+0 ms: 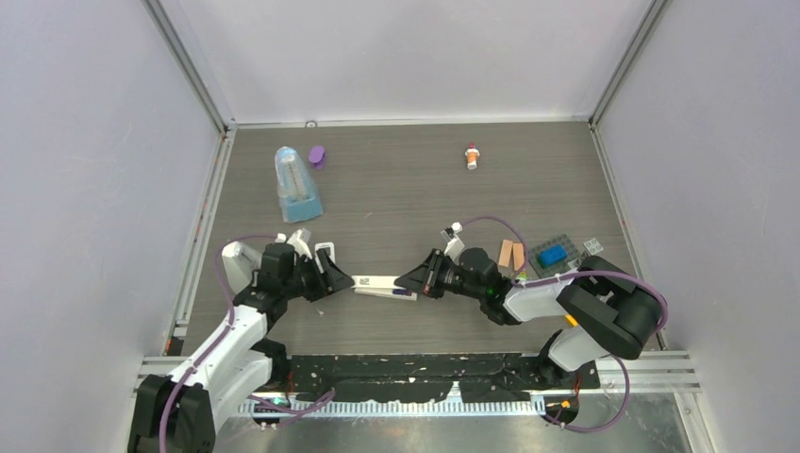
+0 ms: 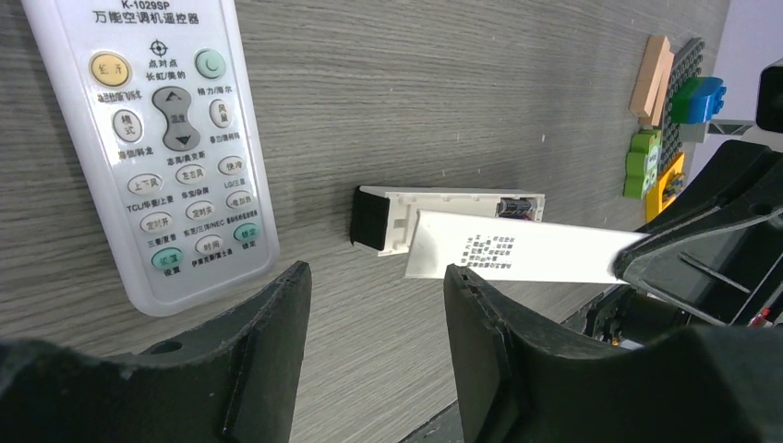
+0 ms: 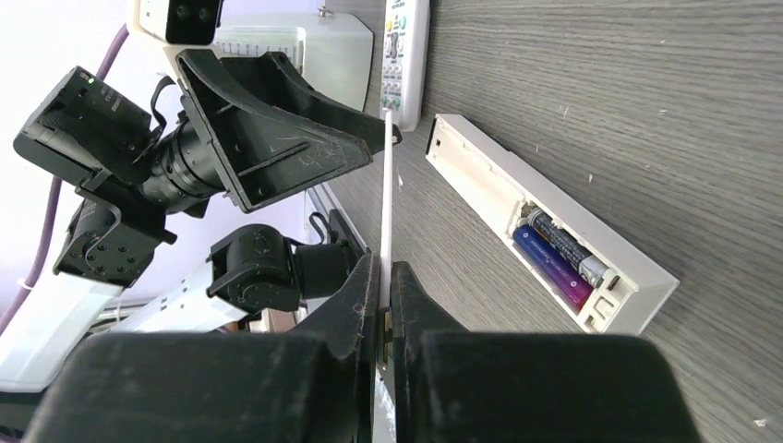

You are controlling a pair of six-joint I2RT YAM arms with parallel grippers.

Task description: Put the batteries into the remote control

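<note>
The right claw [image 3: 383, 268] is clenching a thin, flat white plastic cover [image 3: 385, 203], seen edge-on. Just beside its fingers, a narrow white remote [image 3: 462, 161] is lying face down on the woodgrain table [image 3: 646, 92]. Its open compartment is holding two slim round cells side by side: a dark battery [image 3: 565, 249] with a silvery tip and a purple battery [image 3: 549, 269]. The left claw [image 2: 374, 277] is standing released, with a buttoned handset [image 2: 175, 138] lying just beside it.

Black pincer [image 2: 374, 305], white shells [image 1: 241, 330], purple cables [image 1: 223, 267]
</note>
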